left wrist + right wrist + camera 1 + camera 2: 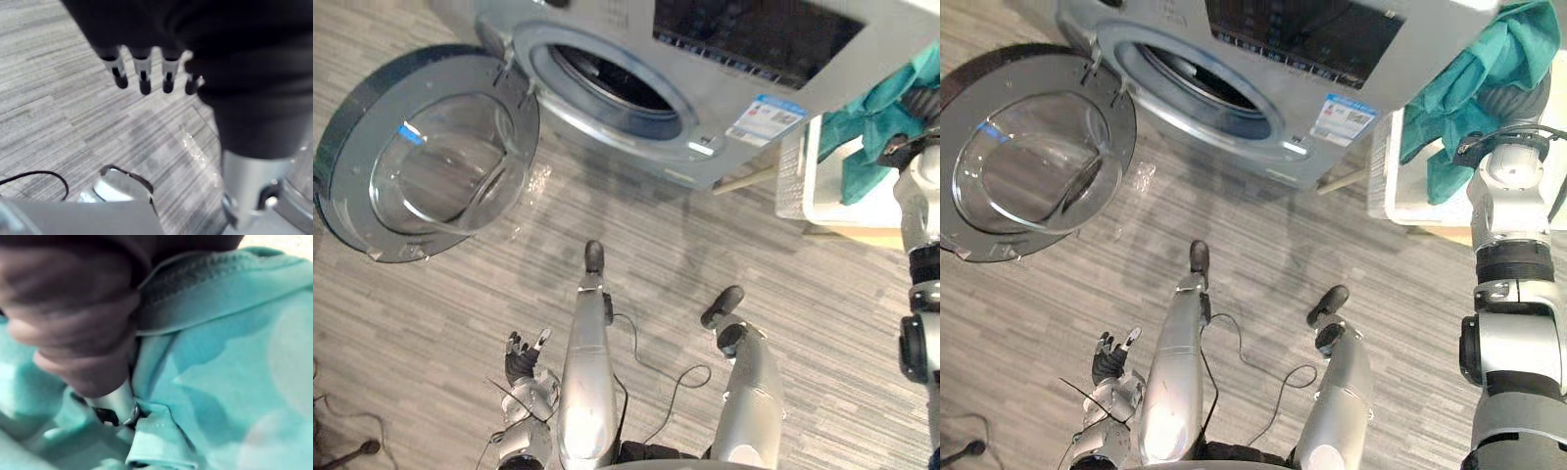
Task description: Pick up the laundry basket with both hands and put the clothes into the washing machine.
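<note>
The silver washing machine (724, 59) stands at the top with its round drum opening (607, 83) uncovered. Its glass door (431, 157) is swung wide to the left. To the right of the machine sits a white laundry basket (1396, 186). A teal garment (1489, 78) is lifted above the basket, draped over my raised right hand (1518, 98). In the right wrist view a finger (115, 399) digs into a fold of the teal cloth (230, 357). My left hand (524, 352) hangs low at the lower left, fingers (142, 73) straight and holding nothing.
The basket rests on a low light-wood ledge (847, 235). Grey striped floor (705, 235) stretches between me and the machine. The open door takes up the floor space at the left.
</note>
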Controlling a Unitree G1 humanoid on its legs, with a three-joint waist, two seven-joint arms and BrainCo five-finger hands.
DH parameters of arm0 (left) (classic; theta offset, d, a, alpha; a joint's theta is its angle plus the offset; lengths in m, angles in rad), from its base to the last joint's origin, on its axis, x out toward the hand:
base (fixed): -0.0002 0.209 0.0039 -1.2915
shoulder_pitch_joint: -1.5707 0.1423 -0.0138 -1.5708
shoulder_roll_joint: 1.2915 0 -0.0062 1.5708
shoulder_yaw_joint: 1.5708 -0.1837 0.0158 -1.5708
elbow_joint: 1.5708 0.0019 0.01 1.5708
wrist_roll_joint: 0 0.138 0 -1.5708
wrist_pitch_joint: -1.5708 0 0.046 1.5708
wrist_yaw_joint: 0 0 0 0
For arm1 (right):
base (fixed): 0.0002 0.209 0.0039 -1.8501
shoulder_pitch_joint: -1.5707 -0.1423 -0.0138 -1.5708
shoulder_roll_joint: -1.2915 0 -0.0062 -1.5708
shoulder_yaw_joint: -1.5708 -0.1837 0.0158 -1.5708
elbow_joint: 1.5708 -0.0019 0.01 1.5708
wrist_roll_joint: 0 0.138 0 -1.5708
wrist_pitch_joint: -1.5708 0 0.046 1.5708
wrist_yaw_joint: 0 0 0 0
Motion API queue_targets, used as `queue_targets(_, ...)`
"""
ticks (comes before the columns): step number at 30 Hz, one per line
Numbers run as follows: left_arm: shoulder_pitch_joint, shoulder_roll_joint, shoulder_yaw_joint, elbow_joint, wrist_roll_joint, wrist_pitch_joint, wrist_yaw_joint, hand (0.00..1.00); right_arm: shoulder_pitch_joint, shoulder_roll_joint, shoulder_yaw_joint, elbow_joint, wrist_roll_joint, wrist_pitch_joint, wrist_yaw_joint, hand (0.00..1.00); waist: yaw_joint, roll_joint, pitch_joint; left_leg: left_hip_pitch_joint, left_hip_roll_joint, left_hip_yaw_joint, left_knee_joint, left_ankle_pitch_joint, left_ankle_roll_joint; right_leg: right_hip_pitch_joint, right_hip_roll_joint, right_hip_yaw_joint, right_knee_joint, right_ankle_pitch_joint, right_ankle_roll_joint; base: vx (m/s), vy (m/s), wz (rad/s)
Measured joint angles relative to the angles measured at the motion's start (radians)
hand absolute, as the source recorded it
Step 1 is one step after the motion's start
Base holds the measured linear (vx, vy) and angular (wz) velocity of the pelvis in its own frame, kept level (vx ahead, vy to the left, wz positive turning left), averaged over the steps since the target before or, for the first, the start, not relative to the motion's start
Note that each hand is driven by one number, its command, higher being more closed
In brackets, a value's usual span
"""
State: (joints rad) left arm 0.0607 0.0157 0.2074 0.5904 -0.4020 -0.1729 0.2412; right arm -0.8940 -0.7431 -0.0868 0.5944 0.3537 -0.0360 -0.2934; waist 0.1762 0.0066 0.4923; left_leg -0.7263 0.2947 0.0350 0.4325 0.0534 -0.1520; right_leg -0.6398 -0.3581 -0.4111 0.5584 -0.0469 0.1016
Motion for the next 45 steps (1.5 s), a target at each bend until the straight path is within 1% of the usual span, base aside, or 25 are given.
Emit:
queue_targets(2, 0.001, -0.004, -0.005, 0.005, 0.000, 0.002, -0.001, 0.00, 0.048, 0.027, -0.053, -0.049, 0.013, -0.014, -0.007, 1.00, -0.006, -0.005, -0.003, 0.072, -0.009, 0.014, -0.021, 0.000, 0.000, 0.054, -0.011, 0.001, 0.002, -0.010, 0.008, 0.05, -0.025, 0.13)
queue_targets(5, 0.007, 0.002, -0.010, 0.022, 0.001, 0.012, -0.011, 0.00, 0.114, 0.079, -0.113, -0.082, 0.045, -0.029, -0.018, 1.00, -0.029, -0.034, -0.028, 0.172, -0.023, 0.032, -0.065, -0.001, -0.001, 0.129, -0.025, 0.004, -0.002, -0.033, 0.021, 0.04, -0.031, 0.11)
queue_targets(7, 0.009, 0.011, -0.021, 0.042, 0.002, 0.019, -0.024, 0.00, 0.196, 0.114, -0.174, -0.171, 0.062, -0.037, -0.033, 1.00, -0.036, -0.052, -0.042, 0.251, -0.032, 0.050, -0.117, -0.001, -0.009, 0.186, -0.027, 0.007, -0.020, -0.041, 0.029, 0.04, -0.018, 0.03)
queue_targets(9, 0.014, 0.013, -0.022, 0.056, 0.003, 0.030, -0.025, 0.00, 0.246, 0.133, -0.199, -0.229, 0.066, -0.043, -0.035, 1.00, -0.051, -0.059, -0.049, 0.313, -0.038, 0.061, -0.156, 0.004, -0.015, 0.236, -0.027, 0.004, -0.039, -0.041, 0.034, 0.06, -0.018, 0.05)
queue_targets(11, 0.022, 0.028, -0.042, 0.084, 0.007, 0.039, -0.026, 0.00, 0.315, 0.157, -0.232, -0.287, 0.068, -0.053, -0.034, 1.00, -0.055, -0.066, -0.068, 0.377, -0.044, 0.072, -0.197, 0.011, -0.021, 0.283, -0.026, 0.004, -0.061, -0.042, 0.040, 0.08, -0.011, 0.02)
queue_targets(13, 0.049, 0.036, -0.052, 0.119, 0.031, 0.050, -0.042, 0.00, 0.390, 0.183, -0.257, -0.306, 0.069, -0.070, -0.030, 1.00, -0.063, -0.075, -0.139, 0.428, -0.052, 0.085, -0.255, 0.026, -0.024, 0.316, -0.023, 0.001, -0.093, -0.038, 0.050, 0.16, -0.006, -0.03)
queue_targets(14, 0.059, 0.037, -0.052, 0.140, 0.044, 0.056, -0.046, 0.00, 0.420, 0.202, -0.266, -0.306, 0.072, -0.076, -0.030, 1.00, -0.068, -0.076, -0.169, 0.463, -0.053, 0.094, -0.281, 0.033, -0.024, 0.344, -0.017, 0.000, -0.116, -0.032, 0.050, 0.17, 0.001, -0.08)
queue_targets(15, 0.061, 0.038, -0.051, 0.155, 0.051, 0.057, -0.047, 0.00, 0.432, 0.213, -0.268, -0.306, 0.078, -0.076, -0.028, 1.00, -0.072, -0.077, -0.181, 0.482, -0.054, 0.099, -0.292, 0.033, -0.024, 0.360, -0.014, 0.001, -0.127, -0.030, 0.052, 0.17, 0.008, -0.11)
queue_targets(17, 0.072, 0.047, -0.047, 0.209, 0.084, 0.069, -0.056, 0.00, 0.482, 0.273, -0.267, -0.307, 0.080, -0.077, -0.002, 1.00, -0.088, -0.078, -0.243, 0.544, -0.054, 0.111, -0.333, 0.033, -0.024, 0.414, 0.002, 0.004, -0.180, -0.021, 0.063, 0.17, 0.017, -0.16)
queue_targets(19, 0.074, 0.052, -0.043, 0.238, 0.100, 0.079, -0.065, 0.00, 0.516, 0.308, -0.266, -0.306, 0.080, -0.077, 0.012, 1.00, -0.093, -0.078, -0.272, 0.588, -0.053, 0.120, -0.358, 0.033, -0.024, 0.451, 0.012, 0.007, -0.212, -0.014, 0.069, 0.16, 0.017, -0.15)
queue_targets(21, 0.079, 0.053, -0.037, 0.273, 0.105, 0.090, -0.065, 0.00, 0.547, 0.372, -0.256, -0.314, 0.077, -0.077, 0.017, 1.00, -0.107, -0.076, -0.299, 0.653, -0.052, 0.142, -0.382, 0.031, -0.027, 0.509, 0.025, 0.017, -0.251, -0.002, 0.079, 0.15, 0.026, -0.21)
queue_targets(22, 0.081, 0.053, -0.037, 0.287, 0.112, 0.098, -0.065, 0.00, 0.571, 0.396, -0.252, -0.327, 0.077, -0.077, 0.024, 1.00, -0.106, -0.074, -0.319, 0.676, -0.052, 0.157, -0.394, 0.030, -0.028, 0.522, 0.030, 0.026, -0.267, 0.002, 0.081, 0.13, 0.028, -0.28)
queue_targets(27, 0.100, 0.040, -0.001, 0.321, 0.140, 0.113, -0.068, 0.00, 0.668, 0.503, -0.188, -0.378, 0.076, -0.078, 0.063, 1.00, -0.110, -0.060, -0.363, 0.769, -0.026, 0.174, -0.368, -0.021, -0.042, 0.638, 0.065, 0.030, -0.328, 0.007, 0.089, 0.09, 0.002, -0.11)
queue_targets(29, 0.113, 0.037, 0.011, 0.338, 0.159, 0.123, -0.069, 0.00, 0.734, 0.548, -0.119, -0.392, 0.089, -0.085, 0.108, 1.00, -0.111, -0.052, -0.396, 0.780, -0.010, 0.161, -0.340, -0.043, -0.046, 0.673, 0.079, 0.022, -0.333, -0.006, 0.088, 0.04, -0.032, 0.09)
queue_targets(33, 0.128, 0.026, 0.069, 0.358, 0.203, 0.127, -0.068, 0.00, 0.779, 0.580, -0.034, -0.393, 0.119, -0.088, 0.167, 1.00, -0.107, -0.040, -0.407, 0.745, -0.001, 0.113, -0.314, -0.050, -0.040, 0.689, 0.085, -0.012, -0.319, -0.030, 0.095, -0.03, -0.028, 0.32)
queue_targets(34, 0.134, 0.026, 0.072, 0.358, 0.217, 0.127, -0.068, 0.00, 0.787, 0.582, -0.021, -0.398, 0.134, -0.088, 0.170, 1.00, -0.108, -0.038, -0.407, 0.715, 0.001, 0.089, -0.296, -0.053, -0.034, 0.690, 0.085, -0.040, -0.314, -0.042, 0.091, -0.08, -0.042, 0.74)
queue_targets(35, 0.140, 0.025, 0.078, 0.360, 0.218, 0.129, -0.067, 0.00, 0.811, 0.581, -0.021, -0.424, 0.154, -0.089, 0.179, 1.00, -0.106, -0.033, -0.409, 0.673, 0.001, 0.044, -0.273, -0.062, -0.018, 0.694, 0.087, -0.077, -0.310, -0.054, 0.094, -0.06, -0.043, 0.92)
queue_targets(36, 0.143, 0.024, 0.079, 0.366, 0.218, 0.132, -0.066, 0.00, 0.830, 0.579, -0.021, -0.444, 0.170, -0.097, 0.187, 1.00, -0.106, -0.031, -0.408, 0.652, 0.001, 0.031, -0.263, -0.065, -0.005, 0.699, 0.085, -0.098, -0.305, -0.060, 0.094, -0.03, -0.032, 0.89)
queue_targets(37, 0.164, 0.024, 0.079, 0.371, 0.218, 0.135, -0.065, 0.00, 0.844, 0.585, -0.017, -0.459, 0.178, -0.097, 0.192, 1.00, -0.097, -0.036, -0.405, 0.646, -0.001, 0.056, -0.256, -0.073, 0.062, 0.711, 0.075, -0.111, -0.300, -0.068, 0.096, 0.00, -0.008, 0.55)
queue_targets(39, 0.206, 0.019, 0.104, 0.376, 0.219, 0.140, -0.062, 0.00, 0.858, 0.588, -0.016, -0.484, 0.178, -0.102, 0.200, 1.00, -0.095, -0.043, -0.408, 0.653, 0.019, 0.144, -0.249, -0.086, 0.145, 0.727, 0.051, -0.112, -0.294, -0.079, 0.097, 0.03, 0.002, 0.31)
queue_targets(40, 0.220, 0.014, 0.119, 0.377, 0.219, 0.140, -0.058, 0.00, 0.861, 0.586, -0.017, -0.505, 0.178, -0.112, 0.200, 1.00, -0.094, -0.048, -0.403, 0.651, 0.033, 0.172, -0.233, -0.085, 0.144, 0.721, 0.035, -0.111, -0.272, -0.087, 0.091, 0.06, 0.052, 0.18)
queue_targets(41, 0.231, 0.013, 0.138, 0.380, 0.220, 0.141, -0.046, 0.00, 0.862, 0.588, -0.021, -0.524, 0.182, -0.119, 0.201, 1.00, -0.097, -0.055, -0.400, 0.624, 0.037, 0.178, -0.165, -0.086, 0.143, 0.701, 0.003, -0.110, -0.224, -0.101, 0.082, 0.06, 0.084, 0.07)
queue_targets(43, 0.231, 0.010, 0.155, 0.381, 0.227, 0.145, -0.035, 0.00, 0.861, 0.592, -0.022, -0.540, 0.186, -0.127, 0.201, 1.00, -0.103, -0.061, -0.400, 0.526, 0.037, 0.106, -0.002, -0.109, 0.145, 0.663, -0.040, -0.101, -0.151, -0.120, 0.093, 0.02, 0.088, -0.03)
queue_targets(44, 0.232, 0.008, 0.156, 0.381, 0.237, 0.146, -0.022, 0.00, 0.863, 0.596, -0.029, -0.541, 0.187, -0.138, 0.201, 1.00, -0.103, -0.063, -0.401, 0.477, 0.036, 0.045, 0.093, -0.122, 0.134, 0.634, -0.064, -0.091, -0.111, -0.133, 0.114, 0.00, 0.185, -0.12)
queue_targets(45, 0.233, 0.008, 0.155, 0.379, 0.240, 0.146, -0.016, 0.00, 0.871, 0.605, -0.048, -0.542, 0.190, -0.141, 0.200, 1.00, -0.104, -0.062, -0.401, 0.462, 0.026, 0.022, 0.117, -0.166, 0.050, 0.632, -0.084, -0.085, -0.093, -0.137, 0.144, 0.03, 0.341, 0.06)
